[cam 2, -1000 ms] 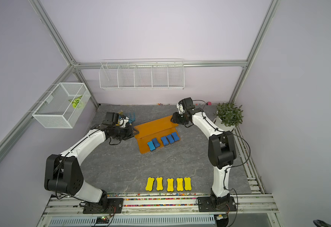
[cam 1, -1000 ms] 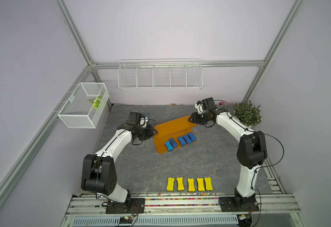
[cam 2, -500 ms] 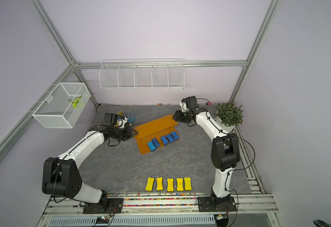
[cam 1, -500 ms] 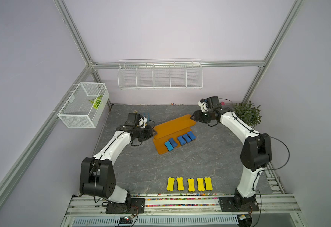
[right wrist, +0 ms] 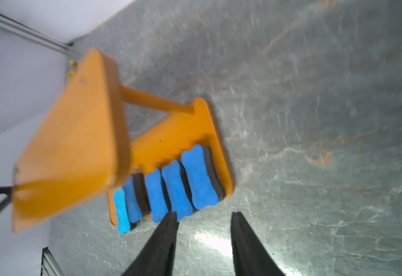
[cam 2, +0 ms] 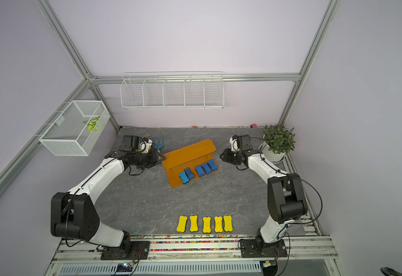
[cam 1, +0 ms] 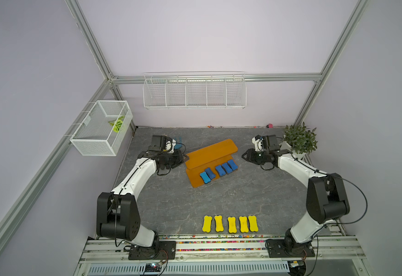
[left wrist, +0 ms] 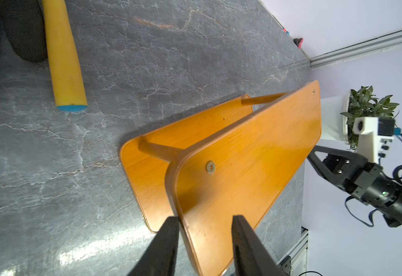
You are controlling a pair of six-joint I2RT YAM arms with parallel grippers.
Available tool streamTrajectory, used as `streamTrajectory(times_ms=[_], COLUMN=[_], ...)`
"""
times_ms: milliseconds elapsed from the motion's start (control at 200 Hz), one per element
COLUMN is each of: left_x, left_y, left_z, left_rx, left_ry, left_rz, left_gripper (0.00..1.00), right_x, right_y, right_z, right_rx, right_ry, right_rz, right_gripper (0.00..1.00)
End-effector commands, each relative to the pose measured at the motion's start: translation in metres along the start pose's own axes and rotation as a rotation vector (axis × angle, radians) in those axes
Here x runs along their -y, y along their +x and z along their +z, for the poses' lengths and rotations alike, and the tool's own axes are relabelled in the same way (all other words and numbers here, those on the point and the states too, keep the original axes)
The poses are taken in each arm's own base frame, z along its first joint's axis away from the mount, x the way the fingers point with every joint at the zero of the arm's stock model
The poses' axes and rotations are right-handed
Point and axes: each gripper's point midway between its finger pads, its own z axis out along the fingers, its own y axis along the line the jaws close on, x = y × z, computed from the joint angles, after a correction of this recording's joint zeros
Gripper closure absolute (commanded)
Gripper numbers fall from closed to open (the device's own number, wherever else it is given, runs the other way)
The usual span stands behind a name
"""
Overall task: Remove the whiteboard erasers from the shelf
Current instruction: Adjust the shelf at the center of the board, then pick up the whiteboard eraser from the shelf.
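The orange shelf (cam 1: 212, 153) (cam 2: 190, 151) stands mid-table. Several blue whiteboard erasers (cam 1: 219, 170) (cam 2: 197, 170) (right wrist: 202, 176) lie in a row on its lower board. Several yellow erasers (cam 1: 231, 224) (cam 2: 206, 224) lie in a row on the table near the front edge. My left gripper (cam 1: 183, 157) (left wrist: 204, 218) is open at the shelf's left end, its fingers astride the corner of the upper board (left wrist: 255, 155). My right gripper (cam 1: 243, 156) (right wrist: 203, 215) is open and empty, hanging off the shelf's right end, apart from it.
A potted plant (cam 1: 299, 141) stands at the back right, close behind my right arm. A blue hand rake (cam 2: 159, 142) with a yellow handle (left wrist: 63, 57) lies behind my left gripper. White wire baskets hang on the back wall (cam 1: 194, 90) and the left wall (cam 1: 102, 129).
My right gripper has come off the shelf's right end and drawn back to the right, its jaws now narrower. The left gripper stays at the shelf's left end.
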Motion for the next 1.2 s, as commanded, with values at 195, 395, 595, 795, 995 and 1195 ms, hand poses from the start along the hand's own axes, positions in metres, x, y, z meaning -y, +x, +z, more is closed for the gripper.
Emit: streamTrajectory(times_ms=[195,395,595,795,995,1195], left_x=[-0.002,-0.006,-0.007,-0.007,-0.007,-0.007], left_y=[-0.007,-0.004,-0.004,-0.003,-0.003,-0.004], left_z=[0.004,0.007,0.008,0.009,0.009,0.009], left_rx=[0.001,-0.012,-0.014,-0.017,-0.017,-0.016], left_ry=[0.006,0.004,0.007,0.013,0.013,0.013], left_rz=[0.015,0.007,0.005,0.004,0.001,0.001], left_gripper=[0.61,0.63,0.63,0.64,0.64,0.64], right_x=[-0.008,-0.005,-0.001,0.004,0.009,0.01], right_y=[0.003,0.015,0.027,0.037,0.04,0.044], right_z=[0.036,0.051,0.062,0.069,0.073,0.079], right_rx=[0.014,-0.025,-0.061,-0.084,-0.096,-0.109], right_ry=[-0.076,-0.071,-0.056,-0.039,-0.025,-0.024], right_rz=[-0.003,-0.004,-0.011,-0.011,-0.014,-0.015], right_gripper=[0.63,0.64,0.64,0.64,0.64,0.64])
